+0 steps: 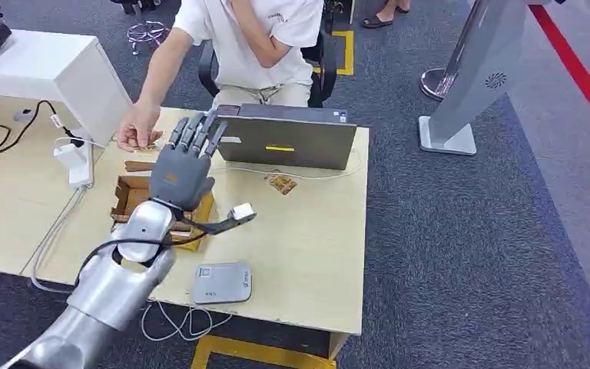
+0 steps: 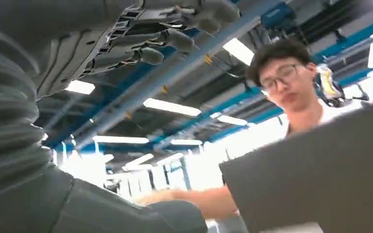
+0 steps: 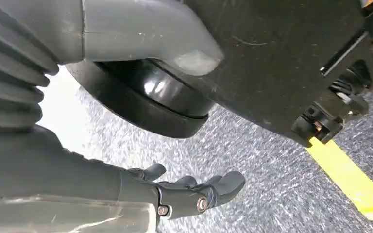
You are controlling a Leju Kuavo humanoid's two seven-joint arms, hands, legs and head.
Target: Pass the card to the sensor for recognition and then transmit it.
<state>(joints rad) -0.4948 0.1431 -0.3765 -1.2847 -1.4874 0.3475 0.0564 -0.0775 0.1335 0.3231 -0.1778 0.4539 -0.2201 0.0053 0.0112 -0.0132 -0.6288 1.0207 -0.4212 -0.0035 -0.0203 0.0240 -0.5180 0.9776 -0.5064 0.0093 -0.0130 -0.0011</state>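
Above the table [image 1: 307,238], left hand [image 1: 180,165] is held empty, fingers [image 1: 200,134] spread toward the person's hand [image 1: 137,129]; card orientation cannot be told.

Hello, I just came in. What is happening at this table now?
The robot's left hand is raised over the wooden table, fingers spread and holding nothing, above an open cardboard box. A seated person's hand rests on a card at the table's far edge, beside a grey laptop. A grey sensor lies near the front edge. The right hand hangs open over the carpet.
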